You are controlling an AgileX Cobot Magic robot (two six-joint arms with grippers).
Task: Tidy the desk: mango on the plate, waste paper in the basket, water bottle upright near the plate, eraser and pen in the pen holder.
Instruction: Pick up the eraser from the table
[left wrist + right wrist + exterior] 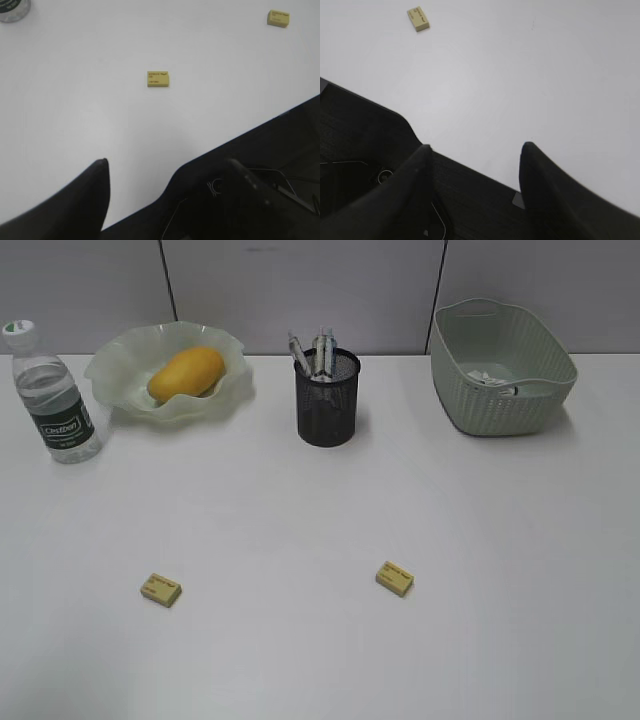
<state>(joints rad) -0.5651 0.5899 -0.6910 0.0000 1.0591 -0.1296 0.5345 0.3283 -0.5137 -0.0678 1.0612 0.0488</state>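
Neither gripper shows in the exterior view. The mango (186, 373) lies in the plate (112, 368). To the plate's left, the water bottle (56, 400) stands upright. Pens (299, 353) stick out of the pen holder (327, 412). Waste paper (488, 378) lies inside the basket (500, 412). Two yellow erasers lie on the desk (300, 520): a left eraser (160, 589) (158, 79) and a right eraser (395, 578) (278, 18) (418, 18). My left gripper (170, 172) hangs open over the desk's front edge, short of the left eraser. My right gripper (476, 150) is open and empty over that edge too.
A grey partition wall runs behind the desk. Dark floor and cables show below the desk's front edge in both wrist views. The bottle's base (12, 7) sits at the top left of the left wrist view.
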